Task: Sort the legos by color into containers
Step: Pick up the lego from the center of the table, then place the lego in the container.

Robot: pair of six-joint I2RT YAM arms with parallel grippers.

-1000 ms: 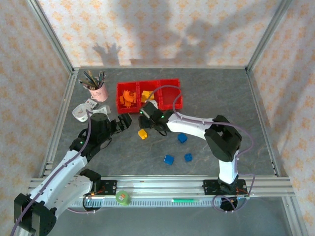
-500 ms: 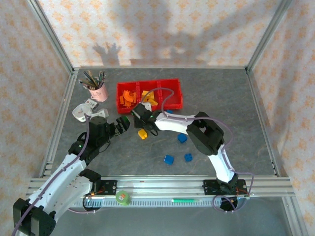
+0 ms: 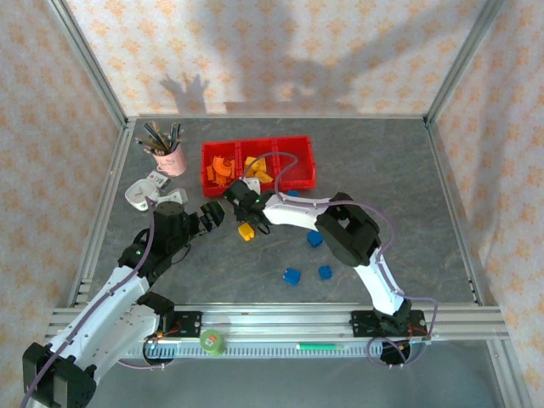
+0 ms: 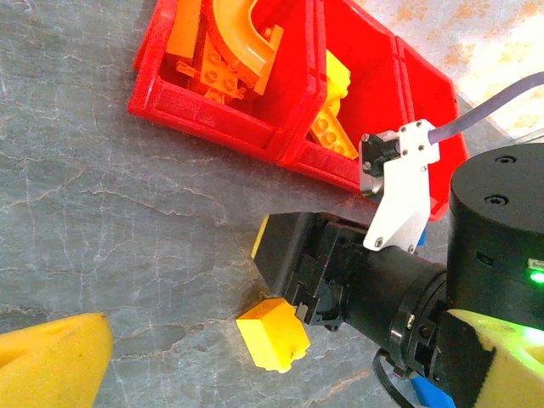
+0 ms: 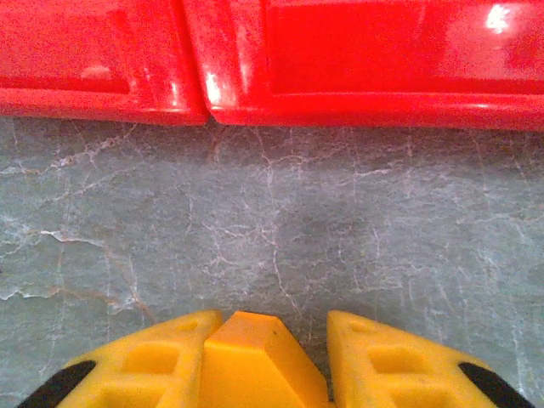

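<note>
Sorting state: 1 yellow brick (image 4: 274,333) and 4 blue bricks (image 3: 315,239) loose on the table (image 3: 382,170), other bricks already in the tray (image 3: 255,143).
right gripper (image 5: 274,340): low over the table, just in front of the tray's near wall. Its fingers (image 5: 153,365) flank the yellow brick on both sides, tight against it. Can't tell if they're actually clamping (in the left wrist view the brick looks to be resting on the tabletop).
left gripper (image 3: 214,212): just left of the right gripper and the yellow brick, carrying nothing. Its own camera catches 1 yellow fingertip (image 4: 51,361) at the frame corner, but the fingers are spread wide.
tray: 3 joined red bins, back-left area of the table.
left bin: orange bricks (image 4: 229,51), incl. a curved arch.
middle bin: yellow bricks (image 4: 336,110).
right bin: crossed by the right arm's cable, looks empty.
blue bricks: right of the yellow brick, 1 right by the tray's near wall. Another sits beside the right arm's forearm, the other 2 nearer the bases.
extras: pink cup of pens (image 3: 170,159) left of the tray; green tape roll (image 3: 212,342) on the near rail.
</note>
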